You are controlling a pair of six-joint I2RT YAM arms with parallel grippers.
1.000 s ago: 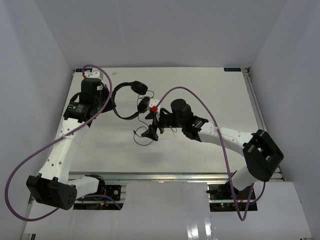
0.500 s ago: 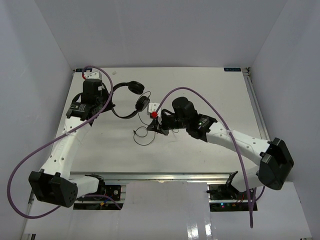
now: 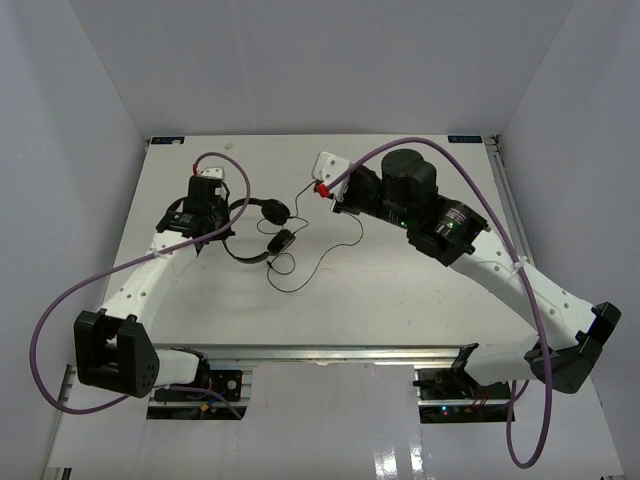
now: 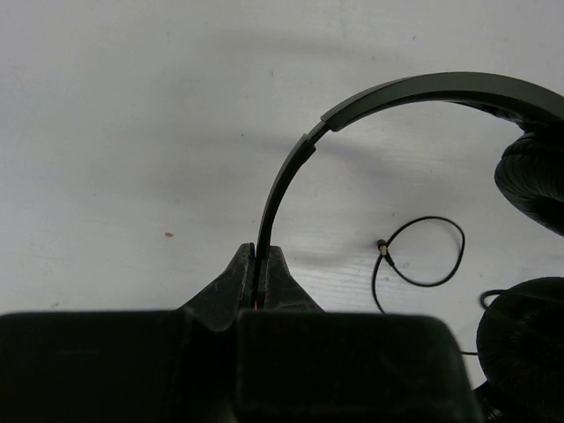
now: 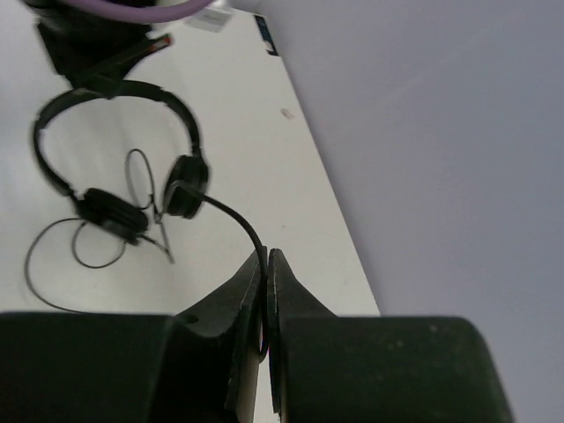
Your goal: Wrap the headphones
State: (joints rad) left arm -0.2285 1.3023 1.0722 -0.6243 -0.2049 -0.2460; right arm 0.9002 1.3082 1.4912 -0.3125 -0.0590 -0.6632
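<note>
The black headphones [image 3: 262, 232] lie left of the table's middle, headband arched toward the left arm. My left gripper [image 3: 222, 230] is shut on the thin headband [image 4: 291, 167], which rises from between its fingertips [image 4: 261, 257]. The two earcups [image 4: 533, 172] sit to the right in that view. The thin cord [image 3: 352, 232] runs from one earcup [image 5: 187, 189] up into my right gripper [image 5: 265, 257], which is shut on it and held above the table, behind the headphones [image 3: 336, 202]. More cord lies in loops [image 3: 285, 275], and the small plug [image 4: 382, 249] rests on the table.
Thick purple robot cables [image 3: 455, 165] arc over both arms. The white table [image 3: 400, 290] is walled at the left, back and right. Its right edge carries a metal rail [image 3: 510, 215].
My right gripper closed on the cord near the loops, then lifted it toward the back of the table. The left gripper drew the headphones toward the near edge.
</note>
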